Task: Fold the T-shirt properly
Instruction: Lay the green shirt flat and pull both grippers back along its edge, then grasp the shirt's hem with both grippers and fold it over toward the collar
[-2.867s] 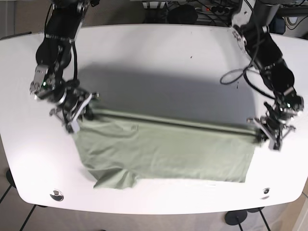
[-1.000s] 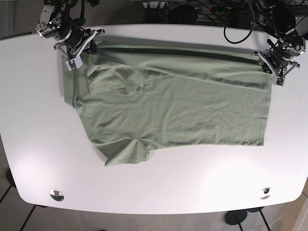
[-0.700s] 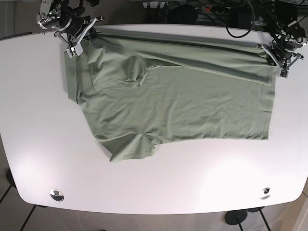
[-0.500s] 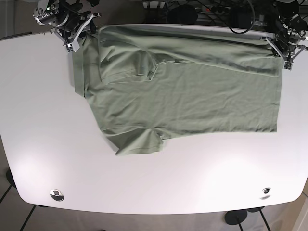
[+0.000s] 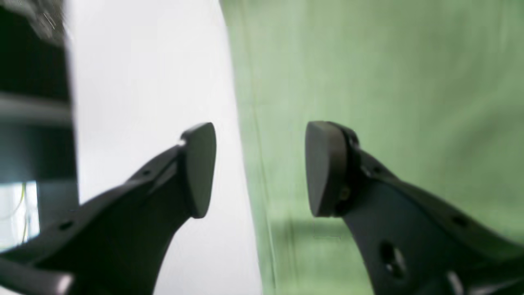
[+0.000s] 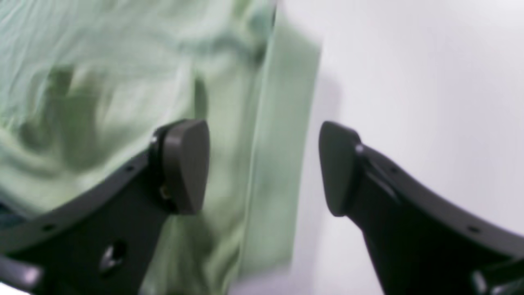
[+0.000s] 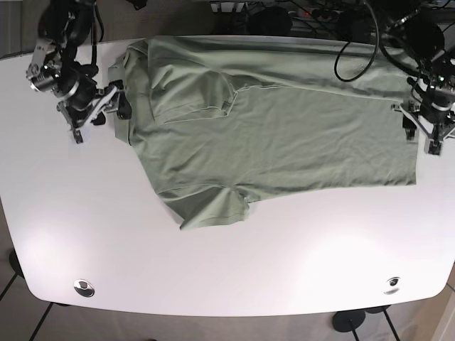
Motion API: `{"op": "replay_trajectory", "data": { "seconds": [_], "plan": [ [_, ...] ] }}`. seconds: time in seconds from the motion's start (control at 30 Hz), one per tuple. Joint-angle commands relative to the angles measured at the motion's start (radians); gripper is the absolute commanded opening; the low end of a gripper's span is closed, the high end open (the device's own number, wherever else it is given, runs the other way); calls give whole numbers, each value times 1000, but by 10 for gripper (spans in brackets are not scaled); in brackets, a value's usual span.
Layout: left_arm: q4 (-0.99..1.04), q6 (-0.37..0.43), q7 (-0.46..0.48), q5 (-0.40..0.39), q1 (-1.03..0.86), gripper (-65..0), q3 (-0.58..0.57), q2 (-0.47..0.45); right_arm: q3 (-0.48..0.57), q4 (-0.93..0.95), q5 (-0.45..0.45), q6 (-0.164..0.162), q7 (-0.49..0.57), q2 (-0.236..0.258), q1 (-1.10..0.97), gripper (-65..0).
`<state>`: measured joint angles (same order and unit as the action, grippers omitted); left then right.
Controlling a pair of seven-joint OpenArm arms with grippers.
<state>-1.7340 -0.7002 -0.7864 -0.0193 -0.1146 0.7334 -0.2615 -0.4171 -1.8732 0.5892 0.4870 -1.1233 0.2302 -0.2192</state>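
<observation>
The green T-shirt (image 7: 284,135) lies on the white table (image 7: 234,277) with its far side folded over the body. One sleeve (image 7: 192,89) is folded over the body at the far left, and the other sleeve (image 7: 213,209) sticks out toward the front. My right gripper (image 7: 98,117) is open at the shirt's left edge. In the right wrist view, the right gripper (image 6: 262,168) straddles a strip of the shirt's edge (image 6: 278,143) without holding it. My left gripper (image 7: 423,135) is open at the shirt's right hem. In the left wrist view, the left gripper (image 5: 260,168) hangs over the hem line (image 5: 254,123).
Two round fittings sit near the table's front corners, one at the left (image 7: 84,288) and one at the right (image 7: 391,284). Cables and equipment (image 7: 298,14) lie beyond the far edge. The shirt's top edge reaches the table's far edge.
Both grippers pulled the shirt's folded edge to the far side, then let go and moved back toward the front. The shirt now lies flat with its far side still folded over the body.
</observation>
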Motion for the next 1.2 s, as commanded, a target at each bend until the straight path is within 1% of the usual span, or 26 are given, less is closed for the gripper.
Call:
{"op": "replay_trajectory", "data": {
  "seconds": [0.03, 0.1, 0.13, 0.2, 0.23, 0.27, 0.3, 0.4, 0.47, 0.5, 0.53, 0.57, 0.6, 0.67, 0.73, 0.77, 0.8, 0.83, 0.9, 0.97, 1.0, 1.07, 1.2],
  "plan": [
    [39, 2, 9, 9, 91, -325, -19, -20, 56, 30, -59, 0, 21, 4, 111, -249],
    [101, 2, 9, 71, 180, -324, -28, -19, 111, 111, -131, 0, 25, 2, 211, -249],
    [139, 2, 9, 98, 234, -318, -30, -17, 126, 163, -154, 6, 27, 1, 267, -249],
    [236, 2, 12, 123, 339, -300, -30, -19, 148, 291, -174, 9, 47, 1, 376, -249],
    [306, 43, 12, 127, 402, -283, -30, -22, 160, 383, -177, 9, 78, 2, 444, -249],
    [346, 67, 14, 127, 438, -276, -30, -23, 172, 446, -180, 9, 98, 4, 481, -249],
    [394, 92, 14, 127, 482, -272, -31, -25, 191, 547, -180, 9, 128, 11, 542, -249],
    [467, 118, 15, 129, 547, -271, -31, -25, 226, 696, -180, 11, 200, 13, 617, -249],
    [530, 139, 29, 129, 583, -271, -31, -35, 261, 803, -180, 11, 269, 10, 659, -249],
    [559, 165, 55, 129, 593, -271, -48, -38, 289, 861, -180, 11, 305, 5, 674, -249],
    [587, 199, 92, 129, 593, -271, -91, -42, 318, 912, -180, 11, 340, 2, 683, -249],
    [598, 224, 121, 129, 588, -271, -116, -55, 340, 938, -176, 9, 361, 2, 686, -249],
    [612, 247, 146, 129, 588, -271, -137, -69, 360, 947, -173, 9, 371, -2, 686, -250],
    [664, 285, 193, 129, 588, -271, -153, -88, 380, 947, -173, 9, 372, -32, 683, -250],
    [748, 327, 250, 129, 593, -247, -153, -108, 384, 947, -179, 9, 372, -48, 682, -252],
    [790, 348, 281, 129, 596, -221, -153, -123, 384, 947, -176, 9, 372, -56, 680, -266],
    [848, 377, 319, 129, 609, -176, -153, -140, 384, 947, -179, 9, 372, -71, 668, -327],
    [895, 389, 338, 129, 617, -150, -153, -147, 386, 947, -180, 8, 372, -78, 665, -388],
    [977, 389, 359, 124, 629, -138, -153, -175, 386, 947, -180, 5, 374, -81, 665, -501],
    [1044, 388, 381, 124, 643, -138, -153, -187, 386, 947, -180, 5, 375, -81, 665, -587],
    [1075, 388, 393, 123, 649, -138, -153, -187, 386, 947, -180, 5, 375, -81, 665, -609],
    [1129, 383, 414, 123, 655, -138, -151, -189, 386, 947, -180, 5, 375, -81, 665, -614],
    [1178, 297, 417, 123, 655, -138, -151, -189, 384, 947, -177, 5, 377, -81, 665, -614]
  ]
}}
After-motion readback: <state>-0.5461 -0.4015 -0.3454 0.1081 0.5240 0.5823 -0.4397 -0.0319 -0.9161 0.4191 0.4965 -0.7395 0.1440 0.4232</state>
